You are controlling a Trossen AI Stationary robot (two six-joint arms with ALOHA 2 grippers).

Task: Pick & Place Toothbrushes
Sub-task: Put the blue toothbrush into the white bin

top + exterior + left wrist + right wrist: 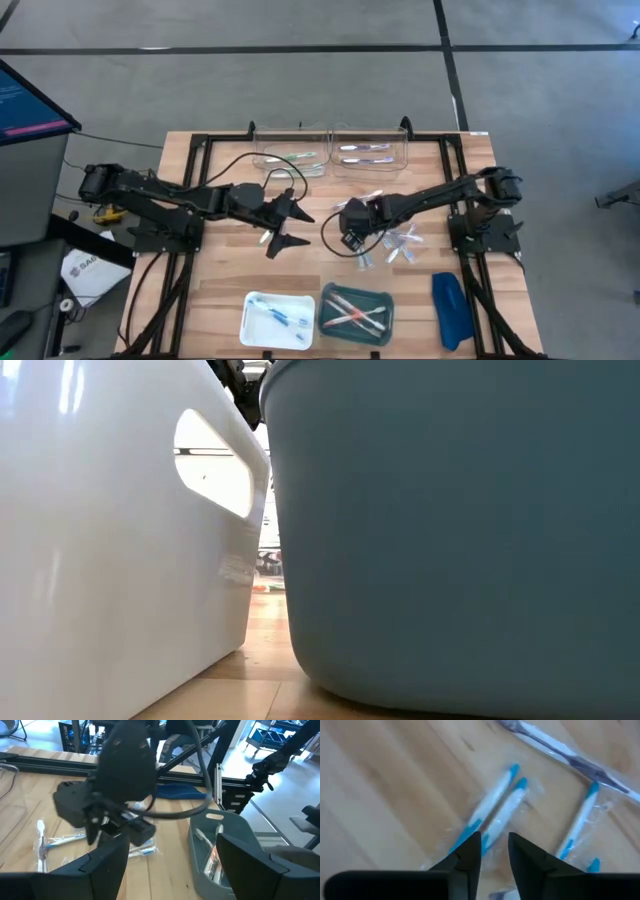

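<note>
on the wooden table (380,785), slightly parted right gripper (495,851) over diagonal toothbrushes (495,807); left gripper (283,226) spread.

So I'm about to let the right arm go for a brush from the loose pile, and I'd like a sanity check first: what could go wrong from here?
1. The right end effector hovers with a narrow gap over two wrapped blue-and-white toothbrushes lying side by side; it may pinch both, or only slippery wrapper.
2. The loose pile overlaps, so lifting one could drag neighbours.
3. The left end effector, open, waits near the table's middle, close to the right arm's likely path to the teal tray.

Grey floor (300,25), wooden table (225,275)
</note>
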